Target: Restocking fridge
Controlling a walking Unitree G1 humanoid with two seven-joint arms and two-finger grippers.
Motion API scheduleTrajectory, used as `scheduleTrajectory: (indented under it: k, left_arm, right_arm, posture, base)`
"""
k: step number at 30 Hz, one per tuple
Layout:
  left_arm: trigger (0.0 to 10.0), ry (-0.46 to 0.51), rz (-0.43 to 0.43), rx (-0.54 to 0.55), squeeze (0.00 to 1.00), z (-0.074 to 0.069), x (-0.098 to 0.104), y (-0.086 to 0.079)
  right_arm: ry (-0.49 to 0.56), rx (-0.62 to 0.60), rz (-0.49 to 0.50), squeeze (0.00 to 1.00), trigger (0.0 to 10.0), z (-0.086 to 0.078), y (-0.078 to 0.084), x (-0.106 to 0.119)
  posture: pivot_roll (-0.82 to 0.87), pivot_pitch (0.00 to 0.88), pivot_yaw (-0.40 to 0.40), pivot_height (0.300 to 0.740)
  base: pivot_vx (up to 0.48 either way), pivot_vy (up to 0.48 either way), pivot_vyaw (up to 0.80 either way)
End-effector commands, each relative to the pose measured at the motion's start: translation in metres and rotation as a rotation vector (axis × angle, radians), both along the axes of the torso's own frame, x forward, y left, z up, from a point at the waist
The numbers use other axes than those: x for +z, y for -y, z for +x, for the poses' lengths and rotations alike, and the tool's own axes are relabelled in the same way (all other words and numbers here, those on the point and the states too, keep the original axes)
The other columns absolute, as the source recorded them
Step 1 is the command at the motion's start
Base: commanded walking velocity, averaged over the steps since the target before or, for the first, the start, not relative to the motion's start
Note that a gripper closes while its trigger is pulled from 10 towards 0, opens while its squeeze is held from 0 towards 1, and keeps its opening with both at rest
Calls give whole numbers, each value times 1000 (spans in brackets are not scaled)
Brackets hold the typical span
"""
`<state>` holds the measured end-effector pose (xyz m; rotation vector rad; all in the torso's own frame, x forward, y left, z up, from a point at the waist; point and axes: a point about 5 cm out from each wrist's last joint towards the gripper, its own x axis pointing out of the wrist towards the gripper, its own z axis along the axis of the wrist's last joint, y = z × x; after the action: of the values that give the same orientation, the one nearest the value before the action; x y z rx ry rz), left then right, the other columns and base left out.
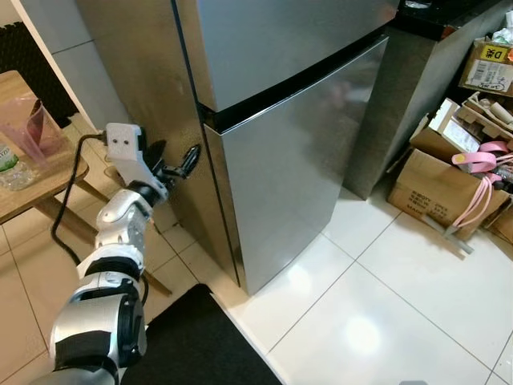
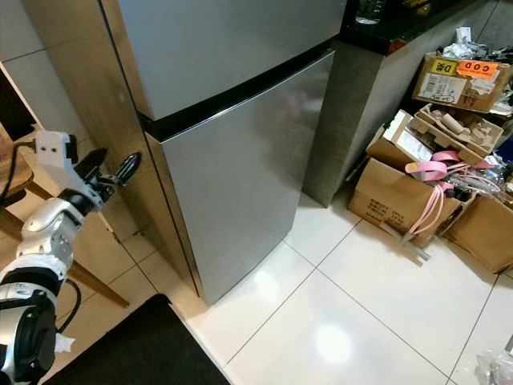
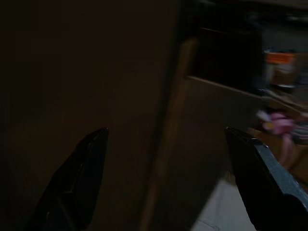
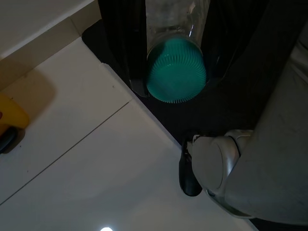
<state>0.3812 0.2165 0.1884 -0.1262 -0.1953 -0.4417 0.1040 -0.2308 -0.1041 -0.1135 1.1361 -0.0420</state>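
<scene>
1. Left arm [image 1: 112, 265]: glossy silver shell segments, rounded, with black joints between them; widest segment nearest the camera.
2. White boxy camera housing [image 1: 123, 143] at the left wrist, two small dark dots on its face.
3. Black cable [image 1: 67, 192] loops from that housing down along the arm.
4. Left gripper [image 1: 178, 164]: two long black fingers with curved, tapered tips; in the left wrist view the fingers [image 3: 77, 183] look dark, flat-sided and angular.
5. Right wrist view: rounded silver-grey shell piece [image 4: 219, 161] with a black rounded part [image 4: 188, 178] beneath it; grey limb surface [image 4: 284, 125] alongside.
</scene>
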Motion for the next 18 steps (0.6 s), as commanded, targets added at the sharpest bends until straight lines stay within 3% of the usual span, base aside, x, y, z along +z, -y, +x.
scheduleTrajectory:
  k: [1,6,13,18]
  left_arm:
    - [10000,-15,-10,-47,0,1,-4,10]
    - [10000,-23,3,-141,0,5,-3,29]
    - [10000,-37,25,-137,0,6,-3,30]
    - [10000,-41,53,-123,0,8,-2,30]
  right_arm:
    - [-38,-7,-2,0,10000,-11,0,-3]
    - [-50,-12,-3,0,10000,-17,1,-4]
    - [-56,-17,-5,0,10000,-21,2,-5]
    - [-76,-20,-10,0,10000,-34,5,-6]
  posture:
    - [-61,124,19,740]
    - [-70,137,20,740]
    - [-78,152,22,740]
    - [-90,185,18,740]
  base:
    - [0,0,0]
    - [0,0,0]
    - [0,0,0]
    - [0,0,0]
